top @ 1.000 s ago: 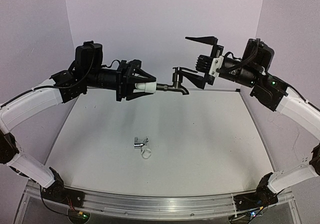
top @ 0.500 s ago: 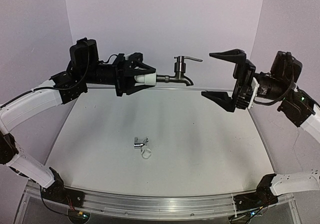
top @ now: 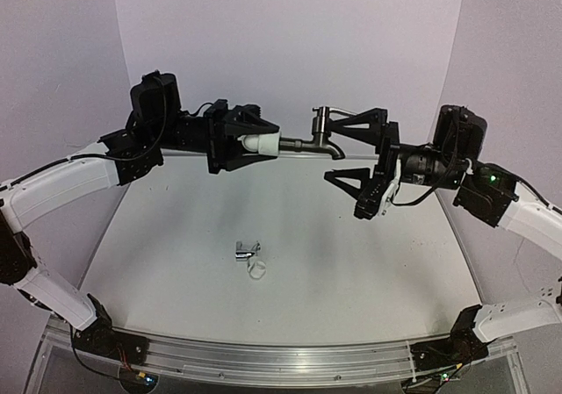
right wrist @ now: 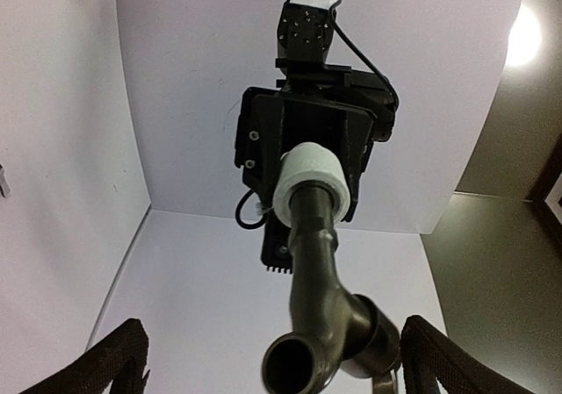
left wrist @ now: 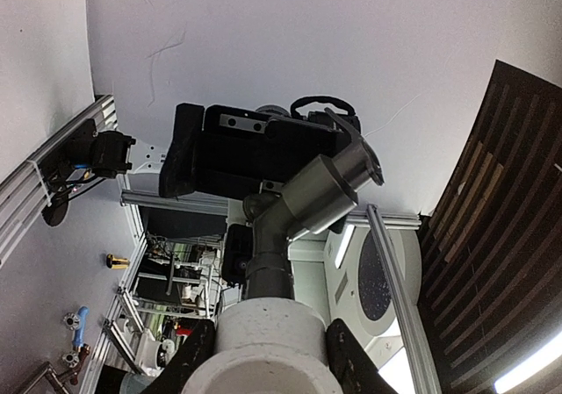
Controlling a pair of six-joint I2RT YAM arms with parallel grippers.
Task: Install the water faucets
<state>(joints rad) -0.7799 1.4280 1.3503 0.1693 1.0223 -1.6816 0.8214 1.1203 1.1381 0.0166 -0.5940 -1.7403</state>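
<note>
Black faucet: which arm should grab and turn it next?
Right arm, probably. Its jaws stand open on either side of the black faucet, not gripping yet. The left arm has its jaws shut on the white fitting carrying the stem, so it's busy holding.

I read the black faucet (top: 318, 142) as matt dark metal with a faint brushed sheen. White fitting (left wrist: 268, 350): matt plastic, slightly grainy. Chrome faucet (top: 247, 251): glossy, mirror-bright. Left gripper (top: 263, 145) and right gripper (top: 334, 146): matt black plastic. Table (top: 369, 262): smooth, matt.
</note>
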